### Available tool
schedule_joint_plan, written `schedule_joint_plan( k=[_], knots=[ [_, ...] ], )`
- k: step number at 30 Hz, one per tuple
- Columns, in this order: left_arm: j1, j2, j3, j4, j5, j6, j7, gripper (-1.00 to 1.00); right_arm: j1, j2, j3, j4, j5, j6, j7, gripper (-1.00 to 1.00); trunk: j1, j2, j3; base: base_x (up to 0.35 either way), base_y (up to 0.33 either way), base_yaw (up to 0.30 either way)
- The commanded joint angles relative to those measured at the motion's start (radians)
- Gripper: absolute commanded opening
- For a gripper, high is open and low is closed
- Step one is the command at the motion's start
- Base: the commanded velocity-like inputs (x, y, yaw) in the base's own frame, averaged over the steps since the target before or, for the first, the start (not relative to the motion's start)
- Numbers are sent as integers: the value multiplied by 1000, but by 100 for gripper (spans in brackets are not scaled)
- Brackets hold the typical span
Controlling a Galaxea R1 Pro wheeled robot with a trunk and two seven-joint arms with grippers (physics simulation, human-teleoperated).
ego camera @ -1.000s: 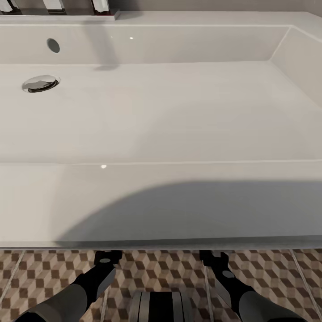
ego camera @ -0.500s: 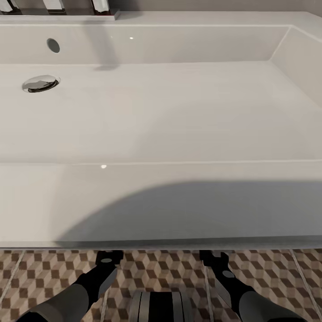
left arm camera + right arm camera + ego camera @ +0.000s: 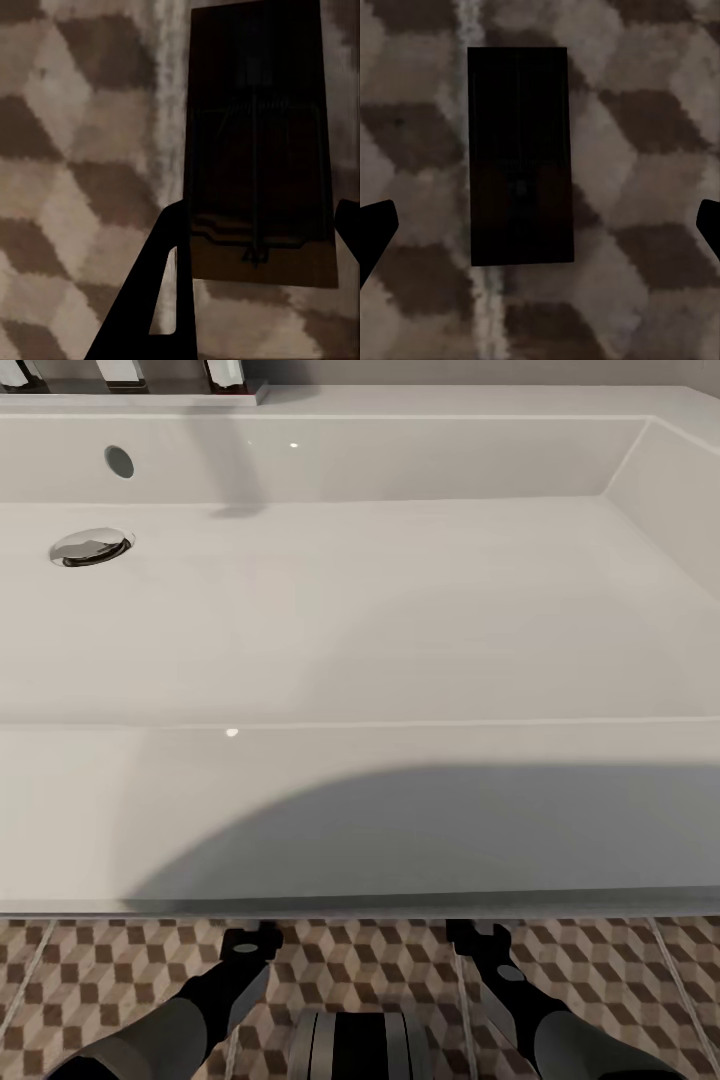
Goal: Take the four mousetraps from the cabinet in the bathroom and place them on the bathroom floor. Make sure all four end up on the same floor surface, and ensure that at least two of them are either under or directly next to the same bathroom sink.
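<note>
The white bathroom sink point(image 3: 360, 810) spans the head view, with a strip of the cube-patterned bathroom floor point(image 3: 100, 980) below its front rim. Both arms reach under that rim. One brown mousetrap point(image 3: 259, 150) lies flat over the tiles in the sink's shade. My left gripper point(image 3: 259, 225) has a finger against each of its long sides. Another mousetrap point(image 3: 519, 157) rests on the floor across a grout line. My right gripper point(image 3: 540, 225) hangs above it, open, its fingers far apart and clear of the board. The cabinet is out of view.
The chrome drain point(image 3: 90, 547) and the tap's base point(image 3: 130, 375) sit at the basin's far left. My left forearm point(image 3: 225, 985) and right forearm point(image 3: 510, 980) flank my grey trunk point(image 3: 350, 1045) at the bottom edge. The sink's front rim overhangs both wrists.
My left forearm has shifted a little to the right and lower in the head view. The right arm and the sink have stayed put.
</note>
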Motion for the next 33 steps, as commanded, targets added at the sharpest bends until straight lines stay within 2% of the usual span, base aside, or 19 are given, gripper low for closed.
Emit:
schedule_joint_plan(
  k=[1, 27, 28, 33],
  knots=[
    [0, 0, -8, -2, 4, 7, 7, -100, 0, 0, 5, 1, -8, -4, -3, 100, 0, 0, -1, 0, 0, 0],
    [0, -7, -9, 2, 4, 7, 8, -100, 0, 2, 5, 1, -6, -4, -3, 100, 0, 0, -1, 0, 0, 0],
    [0, -7, -9, 2, 4, 7, 8, 100, 0, 2, 5, 1, -6, -4, -3, 100, 0, 0, -1, 0, 0, 0],
    [-1, -7, -9, 2, 4, 7, 8, 100, 0, 2, 5, 1, -5, -4, -3, 100, 0, 0, -1, 0, 0, 0]
  ],
)
